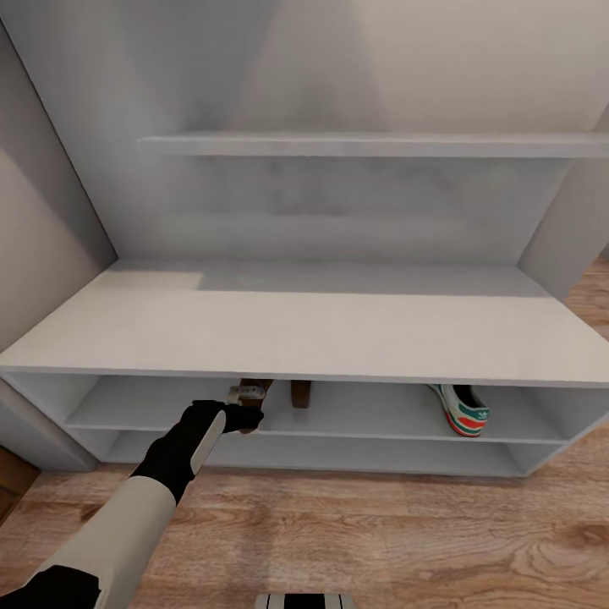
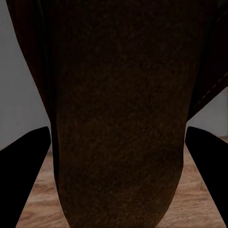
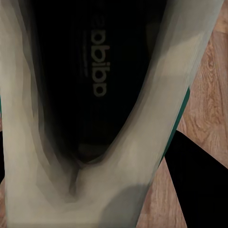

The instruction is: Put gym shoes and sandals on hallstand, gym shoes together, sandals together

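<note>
The hallstand (image 1: 279,326) is seen from the head camera as a pale bench with two open shelf compartments below and a floating shelf (image 1: 372,144) above, standing on the wood floor (image 1: 355,541). The left arm is stretched toward the upper compartment, and its gripper (image 1: 245,414) is placed at the compartment's front edge, closed on a brown sandal (image 1: 251,392) whose far end is hidden under the bench top. In the left wrist view that sandal (image 2: 118,118) is shown close up as a dark brown surface between the two black fingers (image 2: 21,166), which are set against its sides. A second sandal (image 1: 300,392) is seen just beside the first, on the same shelf and partly hidden by the bench edge. Well apart from them, toward the right of that shelf, a gym shoe (image 1: 461,408) is lying, with its green stripes and red-orange heel turned outward. In the right wrist view another gym shoe (image 3: 95,109) is seen from very near, its dark insole and pale lining facing the camera, over floor planks; one black finger (image 3: 197,185) is visible beside it. Whether the right gripper is clamped on that shoe cannot be told.
</note>
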Controlling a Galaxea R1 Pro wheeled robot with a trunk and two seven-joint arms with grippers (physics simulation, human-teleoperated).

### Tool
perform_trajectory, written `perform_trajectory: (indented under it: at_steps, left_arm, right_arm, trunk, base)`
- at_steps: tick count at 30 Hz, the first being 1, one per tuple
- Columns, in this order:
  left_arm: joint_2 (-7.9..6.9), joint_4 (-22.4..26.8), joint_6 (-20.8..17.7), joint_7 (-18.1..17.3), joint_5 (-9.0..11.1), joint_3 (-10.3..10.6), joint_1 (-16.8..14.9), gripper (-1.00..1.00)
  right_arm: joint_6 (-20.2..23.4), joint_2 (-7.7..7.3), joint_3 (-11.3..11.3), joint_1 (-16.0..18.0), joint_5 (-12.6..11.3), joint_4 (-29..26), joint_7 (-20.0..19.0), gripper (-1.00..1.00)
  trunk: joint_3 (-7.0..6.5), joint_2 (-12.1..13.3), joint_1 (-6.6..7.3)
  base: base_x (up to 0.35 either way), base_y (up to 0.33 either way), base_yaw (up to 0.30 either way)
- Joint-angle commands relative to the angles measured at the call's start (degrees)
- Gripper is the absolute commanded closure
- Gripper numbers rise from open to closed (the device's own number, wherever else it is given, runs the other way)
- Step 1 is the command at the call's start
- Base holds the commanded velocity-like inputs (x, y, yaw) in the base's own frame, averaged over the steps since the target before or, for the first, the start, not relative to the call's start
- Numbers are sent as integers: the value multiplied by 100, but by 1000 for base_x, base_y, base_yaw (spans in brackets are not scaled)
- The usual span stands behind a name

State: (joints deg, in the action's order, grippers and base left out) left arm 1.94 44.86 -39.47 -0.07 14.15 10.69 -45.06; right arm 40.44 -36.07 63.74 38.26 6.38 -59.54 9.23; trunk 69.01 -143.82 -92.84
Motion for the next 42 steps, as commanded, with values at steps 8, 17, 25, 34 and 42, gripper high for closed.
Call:
perform_trajectory:
  at_steps: [8, 17, 25, 34, 42]
  left_arm:
    - [-1, 5, -20, -1, 8, 3, -2, 100]
    - [7, 5, 25, -1, 12, 7, -2, 100]
    - [6, 5, 27, -1, 9, 9, -2, 100]
    - [6, 5, 23, -1, 17, 7, -2, 100]
    - [8, 5, 19, -1, 17, 11, -2, -100]
  right_arm:
    - [34, -1, -2, 7, 59, -5, -18, 100]
    - [36, 3, 1, 7, 64, -5, -18, 100]
    - [36, 2, 1, 7, 64, -5, -18, 100]
    - [35, 2, 0, 7, 65, -5, -18, 100]
    - [35, 2, -1, 7, 65, -5, -18, 100]
  trunk:
    - [5, -2, 1]
    - [5, -2, 1]
    - [5, -2, 1]
    - [5, -2, 1]
    - [5, -2, 1]
  base:
    - [145, 0, 0]
    - [60, 0, 0]
    - [28, -39, 0]
    - [5, -7, 0]
    - [0, 0, 0]
